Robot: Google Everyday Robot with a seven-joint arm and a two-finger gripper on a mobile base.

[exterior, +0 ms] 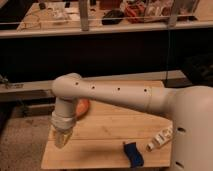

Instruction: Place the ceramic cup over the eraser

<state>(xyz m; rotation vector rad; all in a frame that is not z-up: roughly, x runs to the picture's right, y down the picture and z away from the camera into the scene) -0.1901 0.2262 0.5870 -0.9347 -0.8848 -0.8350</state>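
An orange rounded object (83, 106), probably the ceramic cup, sits on the wooden table (110, 130) at the back left, mostly hidden behind my arm. A dark blue block (133, 154), probably the eraser, lies near the table's front edge, right of centre. My gripper (62, 138) points down over the table's front left corner. It is in front of and left of the orange object and far left of the blue block. Nothing shows in it.
A small white object (160, 140) lies on the table at the right, next to my white base (195, 130). My arm (115, 94) spans the table from right to left. A dark shelf and a cluttered bench (100, 20) stand behind.
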